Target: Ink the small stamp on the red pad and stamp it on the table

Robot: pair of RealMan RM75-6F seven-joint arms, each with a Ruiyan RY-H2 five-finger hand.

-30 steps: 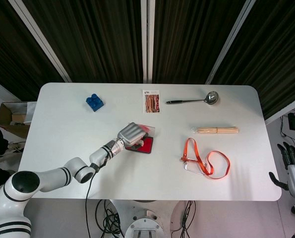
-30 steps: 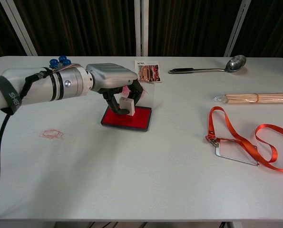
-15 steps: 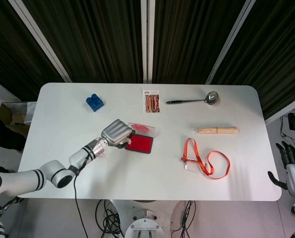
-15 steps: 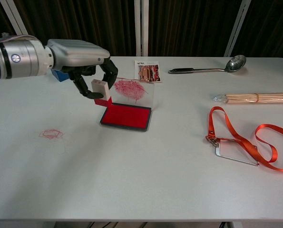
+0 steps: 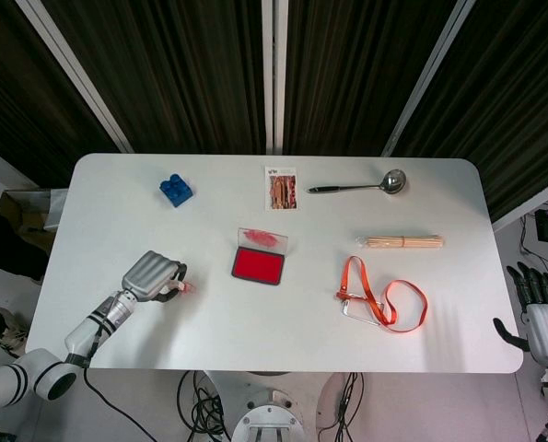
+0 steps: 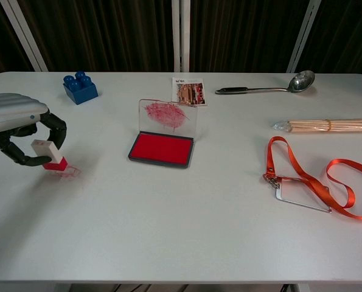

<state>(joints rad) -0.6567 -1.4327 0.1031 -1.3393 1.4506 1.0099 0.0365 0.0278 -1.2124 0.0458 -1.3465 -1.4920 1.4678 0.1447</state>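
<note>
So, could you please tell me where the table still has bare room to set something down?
The near strip in front of the red ink pad and orange lanyard is bare, as is the patch between them. The far edge is crowded: blue brick, photo card, ladle.

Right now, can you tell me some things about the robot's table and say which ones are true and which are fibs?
1. The left hand holds the small stamp. True.
2. The red pad has its lid shut. False: the clear lid stands open.
3. The blue block sits on the red pad. False: it sits apart, near the table's far left.
4. The ladle lies beyond the bundle of sticks. True.
5. The orange strap is in the right hand. False: it lies on the table.
</note>
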